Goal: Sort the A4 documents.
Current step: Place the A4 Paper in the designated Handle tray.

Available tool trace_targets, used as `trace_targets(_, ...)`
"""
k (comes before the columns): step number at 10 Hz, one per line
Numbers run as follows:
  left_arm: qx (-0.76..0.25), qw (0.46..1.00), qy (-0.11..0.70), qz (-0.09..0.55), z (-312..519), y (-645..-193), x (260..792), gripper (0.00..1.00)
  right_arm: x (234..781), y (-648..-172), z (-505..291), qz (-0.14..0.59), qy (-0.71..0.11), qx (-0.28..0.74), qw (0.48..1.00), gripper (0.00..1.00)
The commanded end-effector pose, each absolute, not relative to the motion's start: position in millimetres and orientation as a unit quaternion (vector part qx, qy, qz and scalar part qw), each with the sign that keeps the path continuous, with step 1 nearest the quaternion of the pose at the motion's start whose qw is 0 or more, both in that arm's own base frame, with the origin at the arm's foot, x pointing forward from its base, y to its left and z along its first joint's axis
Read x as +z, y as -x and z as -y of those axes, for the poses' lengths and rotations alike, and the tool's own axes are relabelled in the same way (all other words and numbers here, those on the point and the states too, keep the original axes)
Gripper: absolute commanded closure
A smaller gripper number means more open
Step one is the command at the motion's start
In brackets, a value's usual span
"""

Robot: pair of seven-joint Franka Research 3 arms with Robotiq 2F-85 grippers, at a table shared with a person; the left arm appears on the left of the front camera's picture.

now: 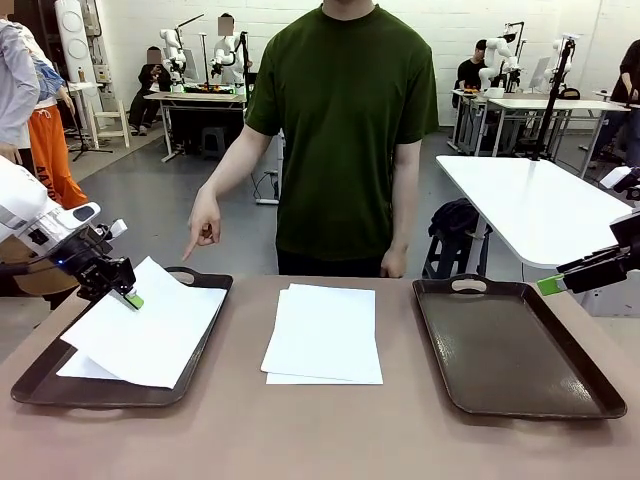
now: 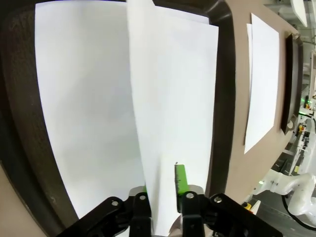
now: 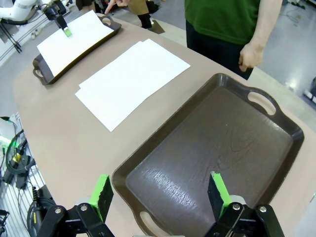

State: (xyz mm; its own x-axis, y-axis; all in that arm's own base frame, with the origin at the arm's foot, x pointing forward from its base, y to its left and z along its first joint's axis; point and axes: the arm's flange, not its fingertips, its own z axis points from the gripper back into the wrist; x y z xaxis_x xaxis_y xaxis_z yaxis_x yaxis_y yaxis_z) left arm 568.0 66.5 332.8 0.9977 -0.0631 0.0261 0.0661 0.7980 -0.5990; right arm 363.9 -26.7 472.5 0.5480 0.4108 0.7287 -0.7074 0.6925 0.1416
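The brown tabletop (image 1: 320,440) carries two dark trays, with a loose pile of A4 documents (image 1: 325,335) lying between them. The right tray (image 1: 520,350) is bare. The left tray (image 1: 30,385) holds a flat sheet (image 1: 75,368) with a top sheet (image 1: 150,330) slanting over it. The left pincer (image 1: 130,298) pinches the top sheet's raised left edge. The right pincer (image 3: 159,180) hangs spread wide by the right tray. A person's hand (image 1: 205,225) points down towards the left tray's far handle.
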Motion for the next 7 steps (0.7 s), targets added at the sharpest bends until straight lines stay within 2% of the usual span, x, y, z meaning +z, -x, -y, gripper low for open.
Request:
trace_targets(1, -0.026, 0.959, 0.281, -0.003, -65.7, -563.6, 336.2, 0.76, 470.2, -368.6, 26.2, 0.352, -0.227, 0.332, 0.845, 0.0)
trace_targets(2, -0.025, 0.964, 0.265, -0.007, -67.3, -563.9, 335.8, 0.39, 470.2, -368.6, 26.2, 0.352, -0.227, 0.332, 0.845, 0.0)
trace_targets(3, -0.023, 0.969, 0.245, -0.006, -68.4, -563.0, 336.7, 0.56, 470.2, -368.6, 26.2, 0.352, -0.227, 0.332, 0.845, 0.0)
trace_targets(4, -0.025, 0.974, 0.223, -0.006, -69.3, -562.9, 339.6, 0.54, 470.2, -368.6, 26.2, 0.352, -0.227, 0.332, 0.845, 0.0)
trace_targets(5, -0.03, 0.978, 0.206, -0.004, -68.6, -562.4, 343.1, 0.36, 470.2, -368.6, 26.2, 0.352, -0.227, 0.332, 0.845, 0.0)
trace_targets(6, -0.03, 0.979, 0.201, -0.005, -70.2, -562.7, 344.3, 0.34, 470.2, -368.6, 26.2, 0.352, -0.227, 0.332, 0.845, 0.0)
trace_targets(7, -0.03, 0.98, 0.199, -0.005, -71.0, -562.0, 345.5, 0.16, 470.2, -368.6, 26.2, 0.352, -0.227, 0.332, 0.845, 0.0)
